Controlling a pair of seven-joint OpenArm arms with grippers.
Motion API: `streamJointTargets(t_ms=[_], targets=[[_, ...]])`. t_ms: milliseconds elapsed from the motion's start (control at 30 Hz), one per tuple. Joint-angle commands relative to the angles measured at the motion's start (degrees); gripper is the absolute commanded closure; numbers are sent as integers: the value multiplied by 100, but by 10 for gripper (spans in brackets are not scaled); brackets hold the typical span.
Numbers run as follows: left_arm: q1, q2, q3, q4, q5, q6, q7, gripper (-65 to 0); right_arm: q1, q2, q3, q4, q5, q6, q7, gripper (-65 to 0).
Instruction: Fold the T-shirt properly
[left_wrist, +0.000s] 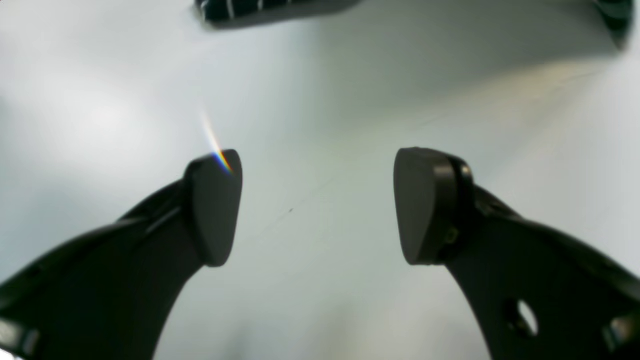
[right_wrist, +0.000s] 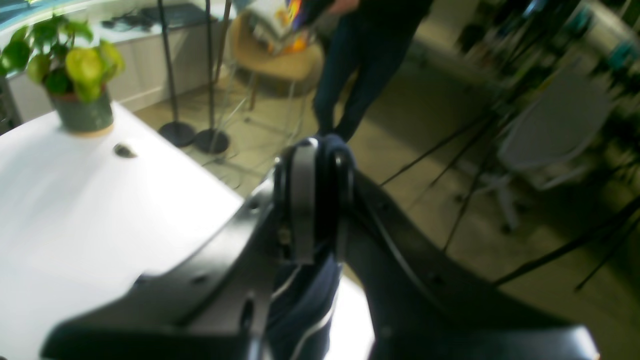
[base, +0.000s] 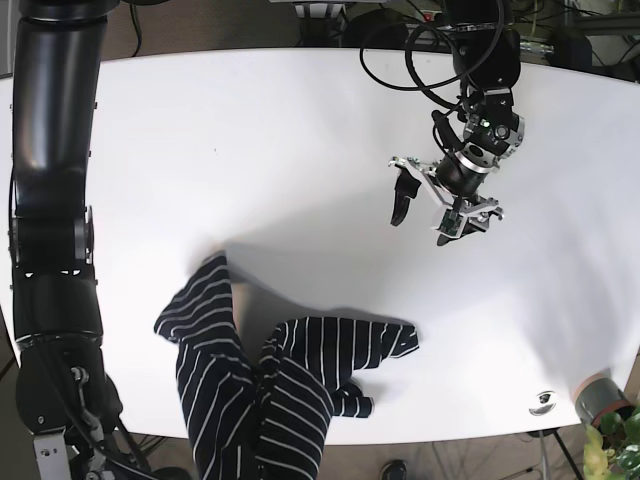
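Observation:
The dark navy T-shirt with white stripes (base: 280, 390) lies crumpled at the near edge of the white table (base: 250, 150) and is partly held up high above it. My right gripper (right_wrist: 322, 195) is shut on a fold of the shirt (right_wrist: 300, 300) high above the table; I cannot make it out in the base view. My left gripper (base: 420, 215) is open and empty, hovering over bare table up and to the right of the shirt. In the left wrist view its fingers (left_wrist: 217, 210) stand wide apart (left_wrist: 317, 205), with only an edge of the shirt (left_wrist: 265, 10) at the top.
A potted plant (right_wrist: 82, 112) stands at the table's corner (base: 600, 400), with a small round fitting (base: 543, 400) beside it. Beyond the edge are a person (right_wrist: 360, 65), a chair (right_wrist: 550, 125) and stands (right_wrist: 175, 130). Cables (base: 420, 70) hang by the left arm.

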Motion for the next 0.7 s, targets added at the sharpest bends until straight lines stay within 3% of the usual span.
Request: streamJointTargets(t_ms=[0,200,333,667], targets=[[-234,-21,70,106,-68,34,-178,-439,198,3,65,15,47,7,82,-19],[-1043,-65,343,-193,-59,676,-160,-442,198,3,65,15,38,7,73,-21],[-1843,-241,589,-984,-59,922,-160,-444,198,3,65,15,64,7,64,-21],[-3689,-232,413,-4017,-120,1432,-327,-446,198,-24,74,6,47,7,64,-21]])
